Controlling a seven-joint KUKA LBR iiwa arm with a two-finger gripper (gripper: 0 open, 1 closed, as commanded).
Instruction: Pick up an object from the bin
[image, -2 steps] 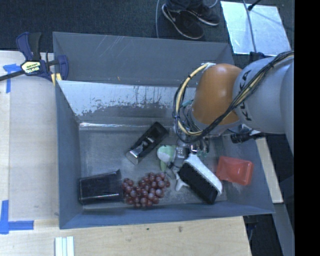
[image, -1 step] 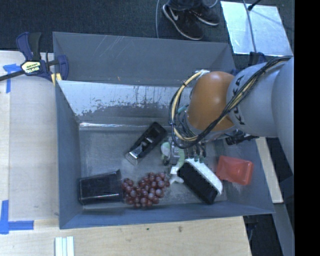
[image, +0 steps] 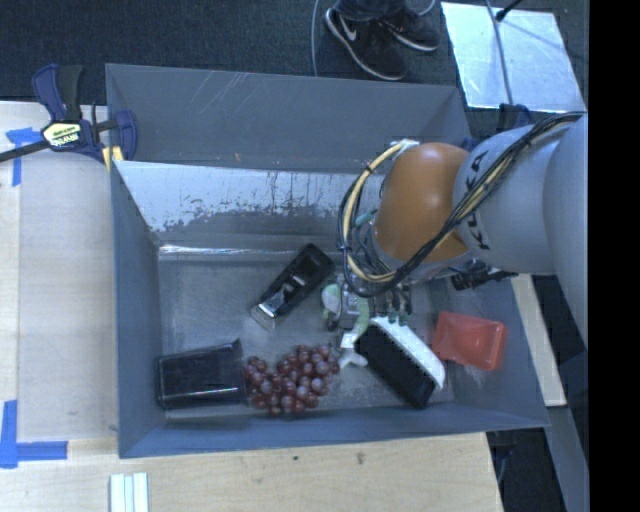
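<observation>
The gripper (image: 352, 318) hangs low near the middle of the bin (image: 135, 320), under the arm's orange cover (image: 425, 205) and a bundle of cables. Whether it is spread or closed I cannot tell, since the cover and cables hide most of it. Nothing can be seen grasped in it.

Directly below it is the upper left end of a black brush (image: 400, 362) with a strip of white bristles along one long side. The brush lies on the bin floor on a diagonal, running from the centre toward the near right corner.

Judging by its look, the brush is light, with a stiff, hard back. The bristles are soft and would bend or splay under pressure. The best hold is probably across the narrow width of the black back, around mid-length so it does not tip. A grip on the bristle side would likely slip, and the back may be smooth, so a firm squeeze seems wise.

A bunch of dark red grapes (image: 290, 378) lies just beside the brush's left end, near the bin's near edge. They are lumpy and could get nudged or caught. A black stapler-like tool (image: 290, 283) lies nearby toward the far left, and a black box (image: 200, 373) sits in the near left corner. A red block (image: 468, 338) lies by the right wall, apart from the brush.
</observation>
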